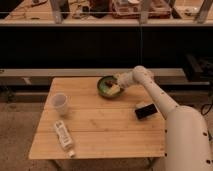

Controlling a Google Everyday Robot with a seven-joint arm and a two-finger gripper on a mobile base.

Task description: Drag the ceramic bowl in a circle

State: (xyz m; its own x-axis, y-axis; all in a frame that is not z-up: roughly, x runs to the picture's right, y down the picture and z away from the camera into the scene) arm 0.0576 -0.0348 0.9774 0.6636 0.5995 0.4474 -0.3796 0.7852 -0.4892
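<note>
One gripper point(117, 84) at one ceramic bowl point(103, 86)

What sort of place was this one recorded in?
Probably a lab or workshop: cluttered benches along the back, a speckled hard floor, and a lone wooden table where the robot's hand sits at the ceramic bowl.

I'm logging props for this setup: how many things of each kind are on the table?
bowl: 1
cup: 1
bottle: 1
black box: 1
Total: 4
The gripper, at the bowl's right side, is not counted.
</note>
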